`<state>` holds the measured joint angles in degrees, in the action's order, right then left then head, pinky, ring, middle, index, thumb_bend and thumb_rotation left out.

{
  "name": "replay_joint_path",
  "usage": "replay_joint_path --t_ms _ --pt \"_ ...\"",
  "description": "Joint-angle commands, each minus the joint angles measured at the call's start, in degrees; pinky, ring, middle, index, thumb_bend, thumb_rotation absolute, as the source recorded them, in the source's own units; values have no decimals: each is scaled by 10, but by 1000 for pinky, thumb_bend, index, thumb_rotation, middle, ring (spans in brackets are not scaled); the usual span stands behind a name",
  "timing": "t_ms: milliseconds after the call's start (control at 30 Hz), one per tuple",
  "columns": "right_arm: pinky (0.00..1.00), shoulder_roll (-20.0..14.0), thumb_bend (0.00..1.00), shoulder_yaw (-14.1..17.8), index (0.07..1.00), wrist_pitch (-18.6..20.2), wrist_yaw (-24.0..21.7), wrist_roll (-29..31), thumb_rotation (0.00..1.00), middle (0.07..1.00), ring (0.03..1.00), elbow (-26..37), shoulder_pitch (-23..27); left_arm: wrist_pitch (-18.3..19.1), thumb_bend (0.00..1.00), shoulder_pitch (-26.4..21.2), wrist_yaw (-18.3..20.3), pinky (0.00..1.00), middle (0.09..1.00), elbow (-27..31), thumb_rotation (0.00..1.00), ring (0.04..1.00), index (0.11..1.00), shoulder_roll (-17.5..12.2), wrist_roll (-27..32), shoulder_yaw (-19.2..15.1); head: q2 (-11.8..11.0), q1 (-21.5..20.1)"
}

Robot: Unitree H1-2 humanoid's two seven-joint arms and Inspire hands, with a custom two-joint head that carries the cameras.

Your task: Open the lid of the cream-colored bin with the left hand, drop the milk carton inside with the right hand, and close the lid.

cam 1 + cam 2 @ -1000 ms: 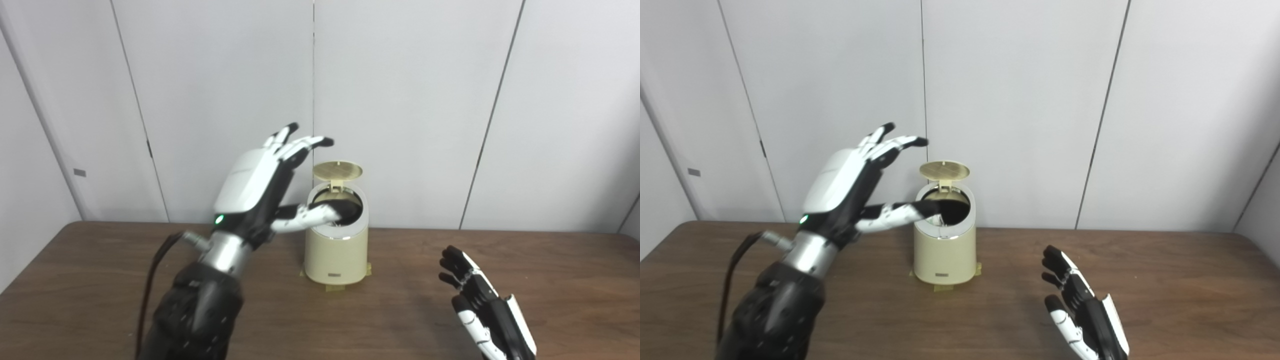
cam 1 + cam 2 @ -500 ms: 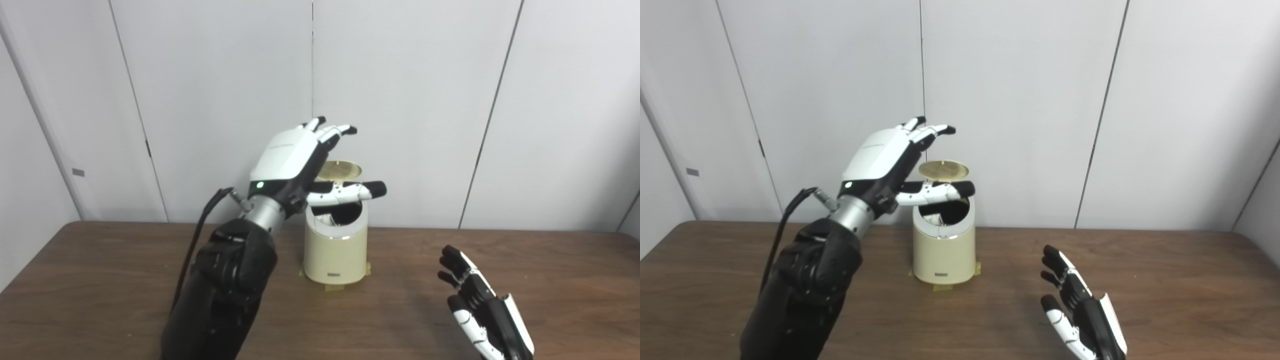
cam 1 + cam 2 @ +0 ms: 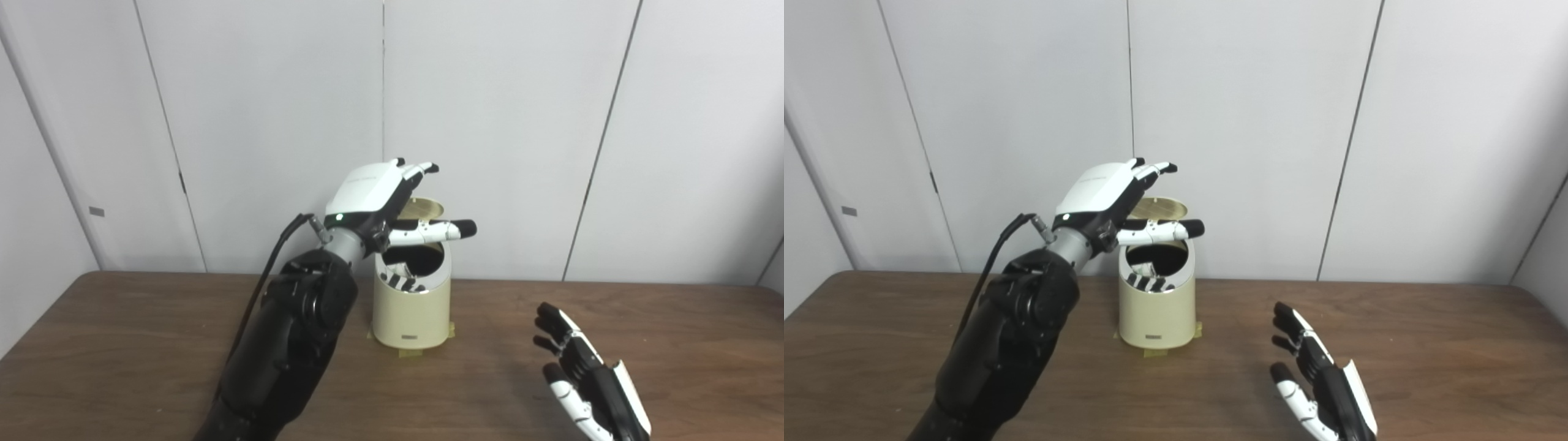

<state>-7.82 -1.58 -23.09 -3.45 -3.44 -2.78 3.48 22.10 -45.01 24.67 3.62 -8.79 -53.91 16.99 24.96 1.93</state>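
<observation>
The cream-colored bin (image 3: 409, 312) stands at the back middle of the brown table, its round lid (image 3: 424, 208) tilted up behind a dark opening. Something white with black marks shows just inside the rim (image 3: 401, 283); I cannot tell what it is. My left hand (image 3: 380, 197) hovers over the bin, open, fingers reaching over the lid's top edge and thumb stretched across above the opening. My right hand (image 3: 582, 383) hovers above the table at the right front, open, palm facing left, holding nothing. No milk carton lies on the table.
The wooden table (image 3: 122, 343) stretches wide on both sides of the bin. Yellowish tape (image 3: 409, 351) shows under the bin's base. Grey wall panels stand close behind the bin. A black cable (image 3: 272, 263) hangs from my left wrist.
My left hand swung from left of the bin to above it and now sits lower, over the raised lid, which has not changed its tilt. The right hand barely moved.
</observation>
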Motion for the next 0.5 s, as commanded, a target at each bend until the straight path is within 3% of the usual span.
replay_joint_path --t_ms 0,300,467 --pt "821 8 150 -7 894 -4 6 -20 602 909 895 -24 -33 3 966 -41 -22 1000 920 -3 999 1000 922 -3 -8 -4 2 2" --pt "791 7 146 -14 890 -9 7 -30 521 899 883 -24 -36 17 957 -52 -26 1000 924 -29 978 1000 925 -3 -5 -2 0 -2" --pt "811 7 153 -18 887 -13 8 -41 562 904 893 -26 -36 32 955 -59 -16 1000 952 -41 985 1000 927 -4 -15 6 1 -4"
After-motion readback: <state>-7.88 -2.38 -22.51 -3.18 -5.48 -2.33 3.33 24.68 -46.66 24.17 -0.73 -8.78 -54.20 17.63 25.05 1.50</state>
